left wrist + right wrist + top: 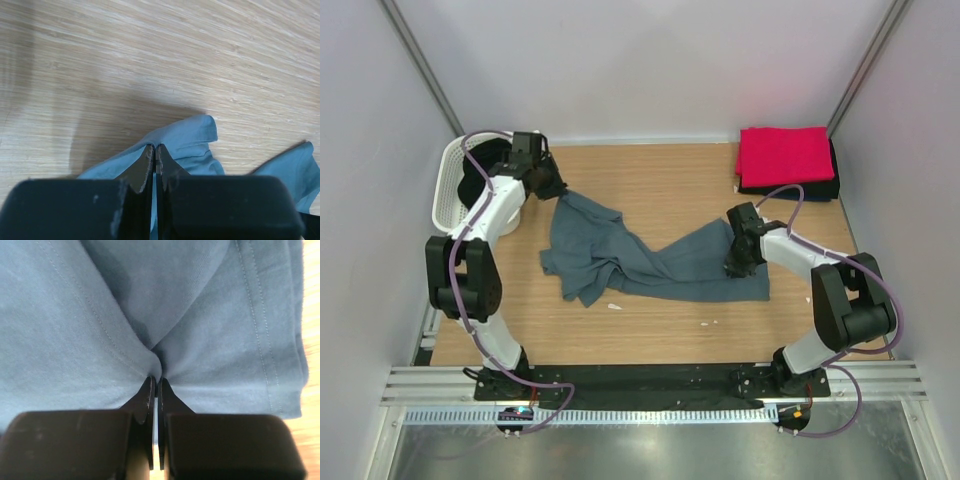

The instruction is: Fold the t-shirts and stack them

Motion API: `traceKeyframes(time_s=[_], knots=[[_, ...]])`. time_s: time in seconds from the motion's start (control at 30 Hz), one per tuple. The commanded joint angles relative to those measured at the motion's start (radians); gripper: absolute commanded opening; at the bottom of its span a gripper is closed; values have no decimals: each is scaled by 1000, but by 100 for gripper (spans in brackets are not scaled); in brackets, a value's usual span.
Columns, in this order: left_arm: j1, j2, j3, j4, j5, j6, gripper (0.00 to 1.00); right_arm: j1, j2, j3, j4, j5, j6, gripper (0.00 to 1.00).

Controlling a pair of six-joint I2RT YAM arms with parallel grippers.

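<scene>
Blue-grey t-shirt [640, 262] is sprawled in a crumpled heap across the middle of the desk [660, 180], running from far-left down to near-right, nowhere near folded yet. Left fingers [143, 167] are pinched fully together on a corner of it at the far-left end, right by the white basket [445, 195], and the cloth pokes out past the tips in the wrist view. Right fingers [146, 399] are squeezed together too, nipping a little pucker of fabric on the near-right part, close to a stitched hem, with creases fanning away from the tips. My guess is both ends are held so the arms can pull it taut and spread it flat before any folding. Red t-shirt [785, 155] sits folded on a dark shirt [790, 191] in the far-right corner, just beyond the right arm, so that looks like the stack this one ends up on.
</scene>
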Motion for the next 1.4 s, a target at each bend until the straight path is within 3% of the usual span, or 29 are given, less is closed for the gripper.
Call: traceKeyframes(time_s=[0.0,0.37,0.7,0.83,0.93,1.17,1.37], knots=[[4,-61,0,24,7,31,0,-2,-36,74,-41,65,-18,1],[4,-210,55,2,27,80,0,-2,-143,236,-119,67,-97,1],[6,-385,-78,8,33,69,0,-2,-91,63,-128,-16,-97,1],[6,-384,-115,13,15,83,0,-2,-125,-1,-128,-30,-98,2],[6,-374,-115,8,24,83,0,-2,-151,-2,-134,-27,-103,21],[4,-364,-140,15,41,82,0,-2,-172,81,-196,16,-126,44],[4,-371,-153,15,22,88,0,-2,-116,106,-185,24,-147,42]])
